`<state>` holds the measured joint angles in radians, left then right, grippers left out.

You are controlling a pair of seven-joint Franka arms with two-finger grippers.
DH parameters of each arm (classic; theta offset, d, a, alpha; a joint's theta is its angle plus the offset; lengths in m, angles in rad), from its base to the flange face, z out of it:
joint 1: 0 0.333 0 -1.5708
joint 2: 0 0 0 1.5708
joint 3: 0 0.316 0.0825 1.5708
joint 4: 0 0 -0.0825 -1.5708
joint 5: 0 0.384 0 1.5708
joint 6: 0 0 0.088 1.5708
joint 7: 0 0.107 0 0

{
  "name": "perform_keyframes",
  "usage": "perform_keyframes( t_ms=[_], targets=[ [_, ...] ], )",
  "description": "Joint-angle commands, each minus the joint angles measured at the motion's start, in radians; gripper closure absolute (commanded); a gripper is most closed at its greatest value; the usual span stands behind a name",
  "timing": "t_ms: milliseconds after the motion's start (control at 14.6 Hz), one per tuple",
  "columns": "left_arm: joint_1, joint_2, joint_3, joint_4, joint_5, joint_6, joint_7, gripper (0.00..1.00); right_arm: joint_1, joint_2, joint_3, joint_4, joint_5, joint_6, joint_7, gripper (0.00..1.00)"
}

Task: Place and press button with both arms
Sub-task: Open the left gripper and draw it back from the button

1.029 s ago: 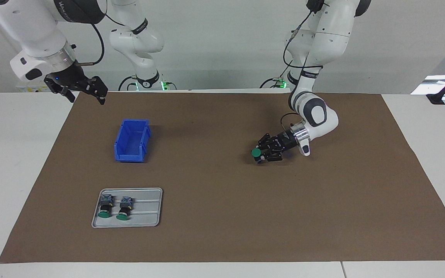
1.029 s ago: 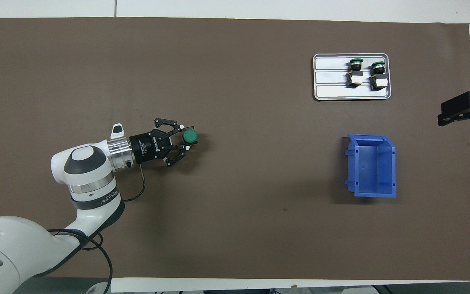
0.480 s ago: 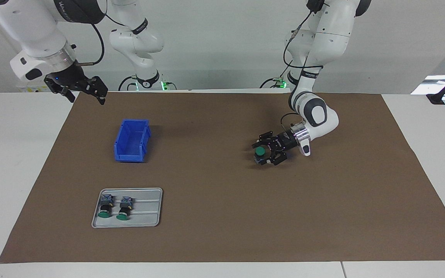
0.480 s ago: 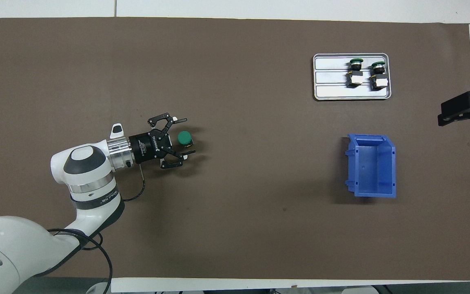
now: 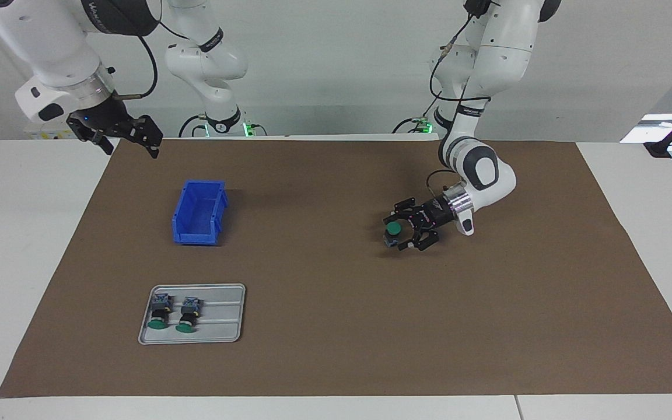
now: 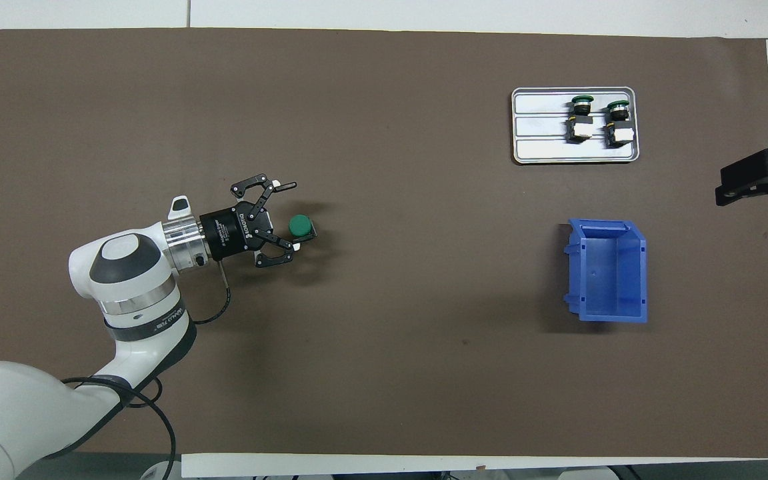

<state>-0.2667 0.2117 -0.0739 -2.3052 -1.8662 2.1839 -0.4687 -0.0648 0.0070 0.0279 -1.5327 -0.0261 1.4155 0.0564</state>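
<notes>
Button [image 5: 393, 228] standing cap-up on the mat [image 5: 336, 361], between the spread fingers of my left gripper [image 5: 401, 233], which no longer grips it (cap free for pressing). My right gripper [image 5: 128, 138], also spread, waits over the mat's edge; open mat lies around the button.

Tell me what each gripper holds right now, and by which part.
Nothing is held. The left gripper is open around the button, which stands on the mat by itself. The right gripper, open and empty, waits near the bin.
</notes>
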Motion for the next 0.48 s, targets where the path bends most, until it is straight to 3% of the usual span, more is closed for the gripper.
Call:
perform_keyframes(
  t_ms=[0, 274, 412],
  targets=[
    [-0.029, -0.087, -0.003, -0.011, 0.001, 0.080, -0.088, 0.00, -0.001, -0.024, 0.000, -0.027, -0.001, 0.003, -0.017, 0.02],
    [-0.060, -0.139, -0.001, 0.010, 0.073, 0.180, -0.161, 0.00, -0.001, -0.024, 0.000, -0.027, -0.001, 0.003, -0.017, 0.02],
    [-0.049, -0.150, -0.001, 0.048, 0.274, 0.192, -0.285, 0.00, -0.001, -0.024, 0.000, -0.027, -0.001, 0.003, -0.017, 0.02]
  ],
)
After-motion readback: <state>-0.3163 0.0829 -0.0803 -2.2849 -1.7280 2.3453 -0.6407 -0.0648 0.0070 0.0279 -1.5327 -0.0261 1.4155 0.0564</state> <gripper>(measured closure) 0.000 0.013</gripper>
